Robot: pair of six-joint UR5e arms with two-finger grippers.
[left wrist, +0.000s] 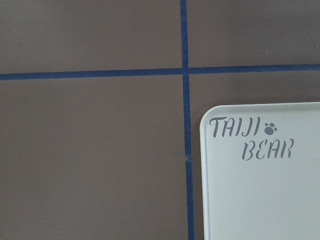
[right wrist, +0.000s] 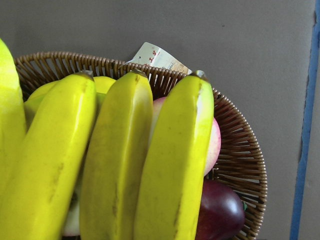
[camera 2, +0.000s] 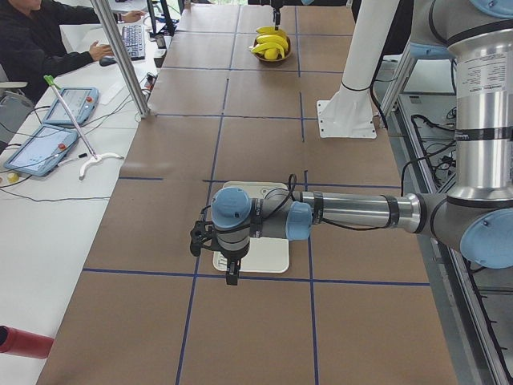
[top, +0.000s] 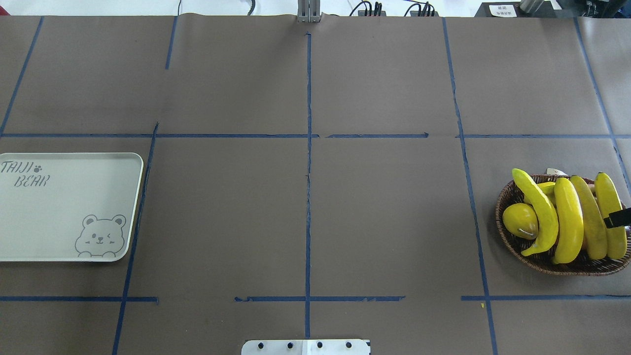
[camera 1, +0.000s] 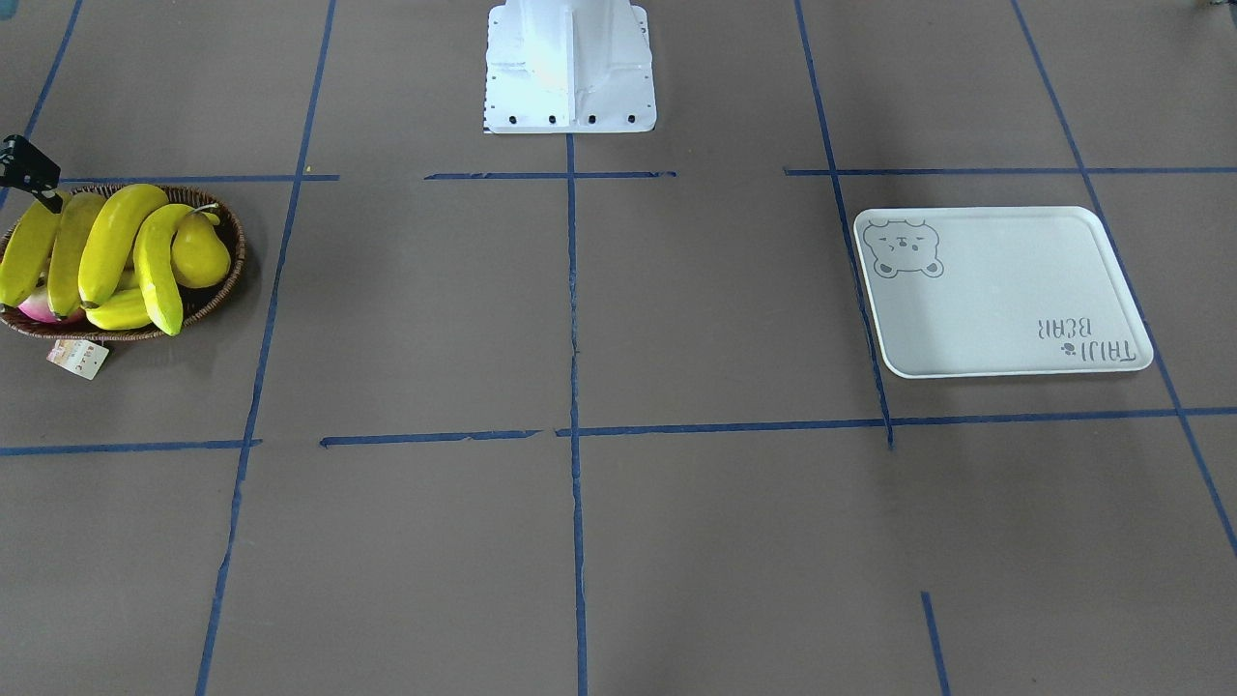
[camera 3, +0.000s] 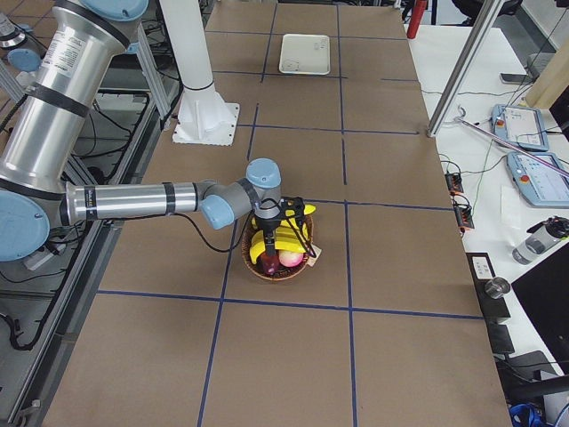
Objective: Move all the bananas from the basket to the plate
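Bananas [right wrist: 115, 160] fill the right wrist view, three side by side straight beneath the right gripper [top: 620, 218] and a fourth further over toward the pear [top: 520, 220], all four in the basket [right wrist: 240, 150]. Only a black sliver of that gripper shows over the outermost banana in the top view, so I cannot tell whether its jaws are spread or closed. The step in hand looks like the first pick. It would go best with the jaws set across that outer banana's middle, where it lies highest. They should stay shallow, so they miss the neighbour touching it on one side and the pink fruit [right wrist: 212, 145] and dark red fruit [right wrist: 220, 212] below. A straight lift should clear the woven rim, which curves close beside the jaws on the outer side. The plate [top: 59, 207] lies bare, well apart across open table. The left gripper [camera 2: 231, 269] hangs over the plate's outer end, with the lettered corner below and to one side of its jaws. Its state I cannot tell either. That arm may crowd the drop, so a hand-over could suit.
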